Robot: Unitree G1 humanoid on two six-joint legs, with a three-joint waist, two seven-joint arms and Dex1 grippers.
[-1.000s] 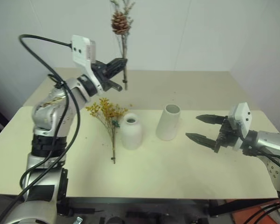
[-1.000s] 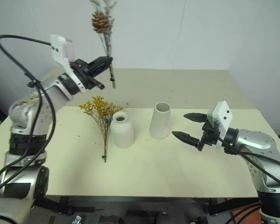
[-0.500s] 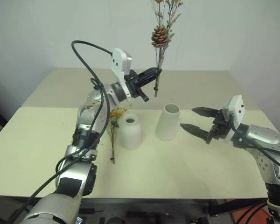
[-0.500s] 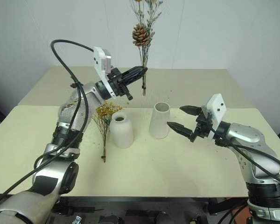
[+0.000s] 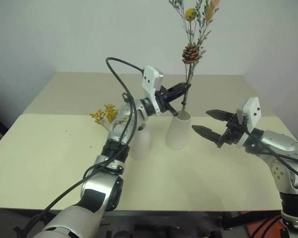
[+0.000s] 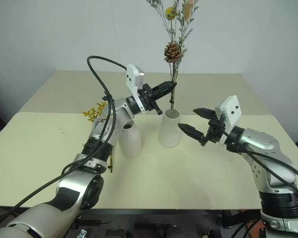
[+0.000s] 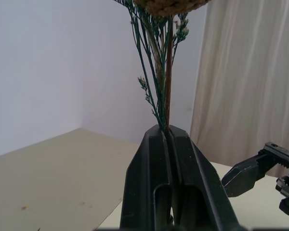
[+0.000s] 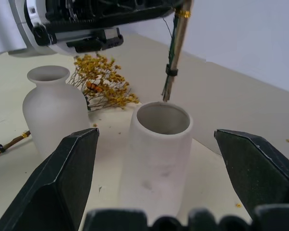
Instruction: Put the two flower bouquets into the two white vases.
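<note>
My left gripper (image 5: 182, 90) is shut on the stems of the sparse flower bouquet, and its pinecone (image 5: 191, 52) and sprigs stand upright above the fingers. The stem ends (image 8: 167, 91) hang just over the mouth of the taller white vase (image 5: 179, 130). The squat white vase (image 8: 54, 108) stands beside it, partly hidden by my left arm in the head views. On the table past the squat vase lies the yellow bouquet (image 5: 104, 115). My right gripper (image 5: 201, 120) is open, level with and just right of the tall vase, which shows between its fingers (image 8: 72, 168).
The cream table (image 5: 49, 163) has free surface on its left and front. A few flower crumbs lie on it. My left arm's black cable (image 5: 120, 74) loops above the left part of the table. A white wall stands close behind.
My left arm has carried the pinecone bouquet to the right and down, from above the table's left part to over the tall vase. The right gripper has stayed open in about the same place.
</note>
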